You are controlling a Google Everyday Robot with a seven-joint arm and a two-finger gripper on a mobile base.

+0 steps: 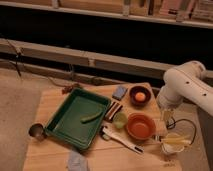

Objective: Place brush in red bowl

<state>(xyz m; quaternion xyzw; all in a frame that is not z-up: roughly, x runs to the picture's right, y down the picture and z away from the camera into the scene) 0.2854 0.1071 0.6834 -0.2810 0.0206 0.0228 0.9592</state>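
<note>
The brush (pixel 120 139), slim and white with a wider head at its left end, lies flat on the wooden table (pixel 50 102) just in front of the red bowl (pixel 140 126). The bowl stands upright with nothing showing in it. My white arm (pixel 185 86) comes in from the right. Its gripper (pixel 167 119) hangs at the table's right edge, to the right of the red bowl and apart from the brush. The gripper is open and holds nothing.
A green tray (pixel 67 125) with a green pod in it takes up the left middle. A striped block (pixel 113 111), a small green cup (pixel 120 120), a blue sponge (pixel 120 91) and a dark bowl (pixel 140 95) stand behind the brush. A white cup (pixel 172 143) stands at the front right, a metal cup (pixel 36 131) at the left.
</note>
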